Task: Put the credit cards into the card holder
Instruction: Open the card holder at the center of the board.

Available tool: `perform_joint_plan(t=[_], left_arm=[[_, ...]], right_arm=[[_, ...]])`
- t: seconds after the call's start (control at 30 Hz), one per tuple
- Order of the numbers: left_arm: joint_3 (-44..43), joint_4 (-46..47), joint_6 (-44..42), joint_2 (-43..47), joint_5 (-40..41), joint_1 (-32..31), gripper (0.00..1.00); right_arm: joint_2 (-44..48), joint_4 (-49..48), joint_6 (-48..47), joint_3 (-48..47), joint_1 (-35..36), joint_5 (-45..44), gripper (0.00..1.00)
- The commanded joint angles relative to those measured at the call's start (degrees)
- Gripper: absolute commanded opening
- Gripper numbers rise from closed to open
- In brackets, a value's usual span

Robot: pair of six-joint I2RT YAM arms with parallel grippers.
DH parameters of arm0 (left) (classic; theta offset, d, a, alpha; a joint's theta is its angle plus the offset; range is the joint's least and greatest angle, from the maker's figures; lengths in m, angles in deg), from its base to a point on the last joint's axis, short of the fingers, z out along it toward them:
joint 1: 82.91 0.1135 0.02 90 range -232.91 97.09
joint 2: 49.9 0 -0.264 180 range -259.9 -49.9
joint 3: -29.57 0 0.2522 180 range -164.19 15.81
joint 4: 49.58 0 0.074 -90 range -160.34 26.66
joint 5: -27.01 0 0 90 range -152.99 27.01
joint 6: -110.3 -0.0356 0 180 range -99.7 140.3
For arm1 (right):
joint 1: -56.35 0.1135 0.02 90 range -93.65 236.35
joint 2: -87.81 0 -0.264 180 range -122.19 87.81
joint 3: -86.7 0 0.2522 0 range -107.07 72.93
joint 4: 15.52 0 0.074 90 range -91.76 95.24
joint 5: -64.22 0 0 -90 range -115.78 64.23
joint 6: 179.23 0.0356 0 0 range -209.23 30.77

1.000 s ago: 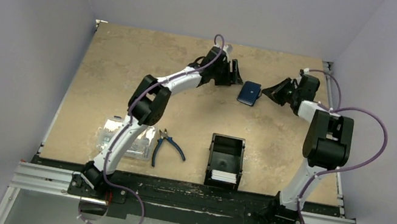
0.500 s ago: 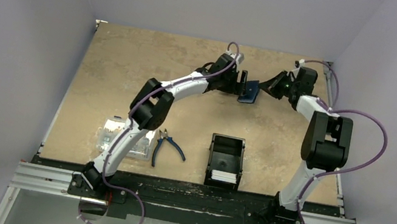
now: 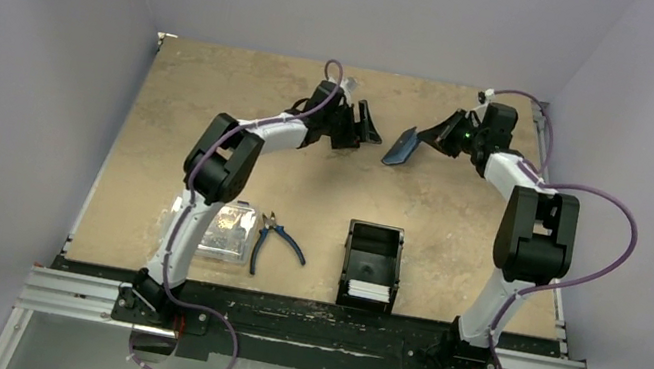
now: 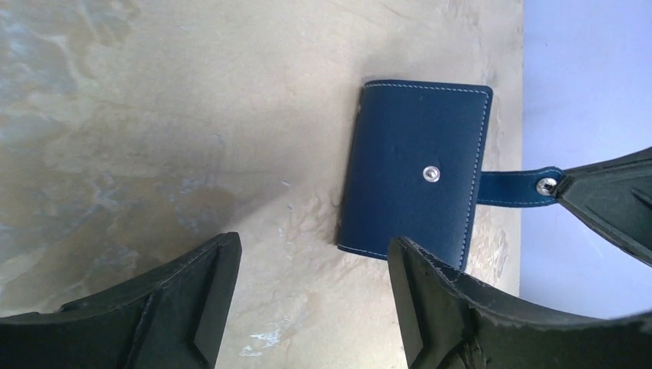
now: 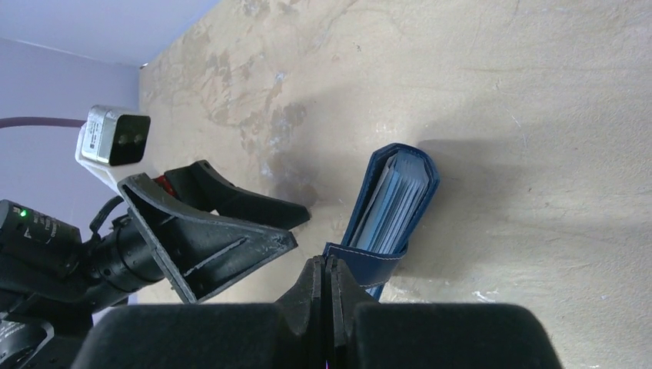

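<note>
While the right gripper (image 3: 428,135) is clamped tight on its snap strap (image 4: 511,187), the navy card holder (image 3: 399,146) stands folded and tilted at the far middle of the tan table (image 3: 204,112).
Left gripper (image 4: 311,247): jaws spread wide, holding nothing, near the holder but apart from it.
White credit cards (image 3: 369,291): stacked in the black tray (image 3: 377,237) by the near edge.

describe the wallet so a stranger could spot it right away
At the far side of the tan table, find the right gripper. The wallet is the small navy blue rectangle tipped up there, its snap strap pinched in that gripper; the black tray is bigger and open-topped.
</note>
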Motion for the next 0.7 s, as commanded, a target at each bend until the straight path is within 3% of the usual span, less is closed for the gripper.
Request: perform_joint_plan(t=[0.0,0.33,0.47,0.67], left_arm=[[-4.2,-1.8,-2.1,1.8,-1.8,-2.7,0.75],[-9.1,-9.8,-14.1,4.9,12.3,-8.8,0.81],[-17.5,-18.7,-17.6,0.5,18.1,-10.2,0.82],[-21.0,-21.9,-17.2,-2.3,20.2,-10.2,0.75]], right_arm=[[2.6,0.4,-1.4,-2.8,0.0,0.7,0.0],[2.6,0.7,-1.5,-3.3,0.0,1.5,0.0],[2.5,0.6,-1.3,-3.3,0.0,1.8,0.0],[2.8,1.0,-1.8,-3.4,0.0,1.7,0.0]])
